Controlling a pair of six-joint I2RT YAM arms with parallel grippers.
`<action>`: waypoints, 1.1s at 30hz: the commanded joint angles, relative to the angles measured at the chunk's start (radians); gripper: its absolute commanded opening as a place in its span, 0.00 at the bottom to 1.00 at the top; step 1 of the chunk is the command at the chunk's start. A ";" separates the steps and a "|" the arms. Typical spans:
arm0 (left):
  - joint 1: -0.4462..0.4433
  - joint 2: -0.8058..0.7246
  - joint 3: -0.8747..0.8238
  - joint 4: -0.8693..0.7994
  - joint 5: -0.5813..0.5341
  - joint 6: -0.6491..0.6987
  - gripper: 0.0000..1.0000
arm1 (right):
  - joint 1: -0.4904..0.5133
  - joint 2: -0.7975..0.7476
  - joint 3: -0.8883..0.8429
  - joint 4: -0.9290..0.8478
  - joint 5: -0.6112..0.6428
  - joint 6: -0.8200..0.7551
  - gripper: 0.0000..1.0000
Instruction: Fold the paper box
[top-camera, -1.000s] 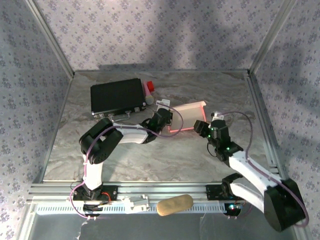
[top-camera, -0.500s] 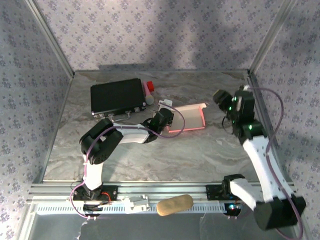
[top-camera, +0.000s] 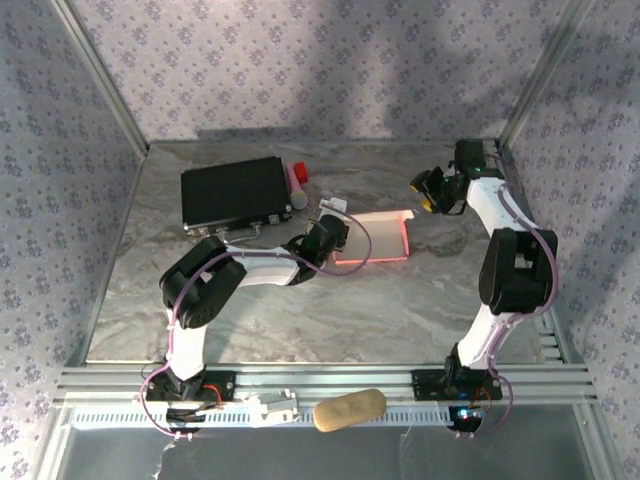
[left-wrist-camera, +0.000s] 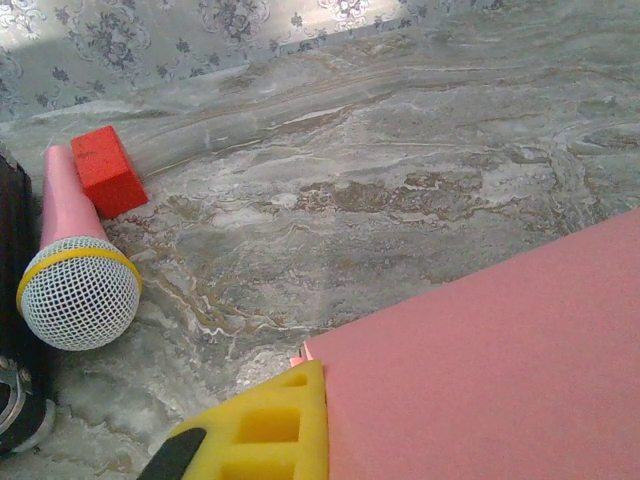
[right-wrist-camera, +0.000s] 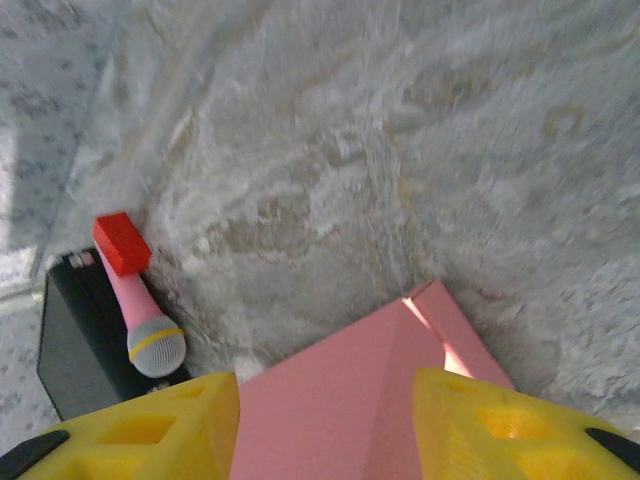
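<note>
Grey marbled counter (top-camera: 300, 310) carried the paper box (top-camera: 378, 240) a little right of its middle, lying flat with its paler inside facing up. As far as the overhead view showed, the folding was partly done. A pink wall stood along the far edge and another along the right edge, and they met in a raised corner that the right wrist view showed as a creased peak. The near side and the left side looked low or flat, so I judged that those walls, and any closing flap, were left to do.

The left claw (top-camera: 338, 240) sat at the box's left edge, pressed together. In its wrist view one yellow finger (left-wrist-camera: 265, 430) lay tight against the pink sheet, so it appeared to be pinching that edge. The right claw (top-camera: 424, 193) hung well apart from the box, up near the far right corner. Its fingers (right-wrist-camera: 140, 430) were spread with nothing between them.

Open counter lay on the near side of the box and to its right, which gave room for a sideways or near-side approach. To the far left it was tighter: a microphone (left-wrist-camera: 78, 290), a red block (left-wrist-camera: 108, 170) and a black case (top-camera: 235, 195) were grouped there, near but not touching the box. The right arm stood close to the frame rail (top-camera: 553, 335) and the papered wall (top-camera: 300, 70), so it had little room to swing outward.
</note>
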 joint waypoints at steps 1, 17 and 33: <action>-0.009 0.009 0.041 -0.008 0.001 0.014 0.00 | 0.015 0.015 0.027 -0.037 -0.084 -0.017 0.48; -0.009 0.037 0.095 -0.070 -0.040 -0.037 0.00 | 0.062 -0.047 -0.135 0.017 -0.071 0.004 0.37; -0.004 -0.007 0.137 -0.137 -0.031 -0.125 0.00 | 0.086 -0.085 -0.112 -0.010 -0.086 0.064 0.34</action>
